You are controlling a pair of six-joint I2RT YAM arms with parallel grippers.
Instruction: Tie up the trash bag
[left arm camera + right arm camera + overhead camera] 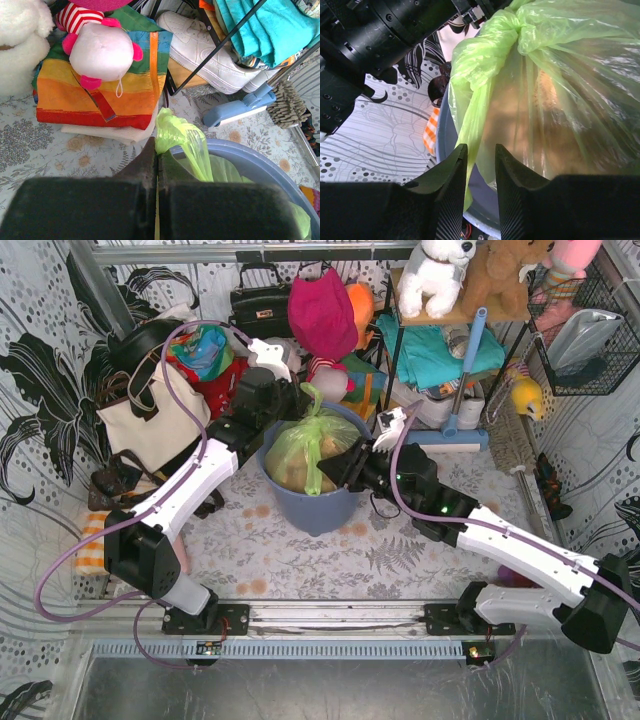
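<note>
The lime-green trash bag [300,452] sits in the round blue-grey bin [312,508] at mid-table, with brown paper showing through the plastic. Its top is gathered into a twisted knot [512,30]. My left gripper [159,155] is over the bin's far-left rim, shut on a thin tail of the bag [177,132] that bunches above the fingertips. My right gripper [481,150] is at the bin's right side [347,466], jaws a little apart. A loose green strip [472,125] hangs down between them, lying against the left finger and not pinched.
A cream tote bag [150,422] stands left of the bin. Behind it are a rainbow-striped cloth [100,87] with a pink-and-white plush [102,50], a white sneaker [210,52], a blue mop [466,370] and a wire shelf rack [440,350] holding teal cloth.
</note>
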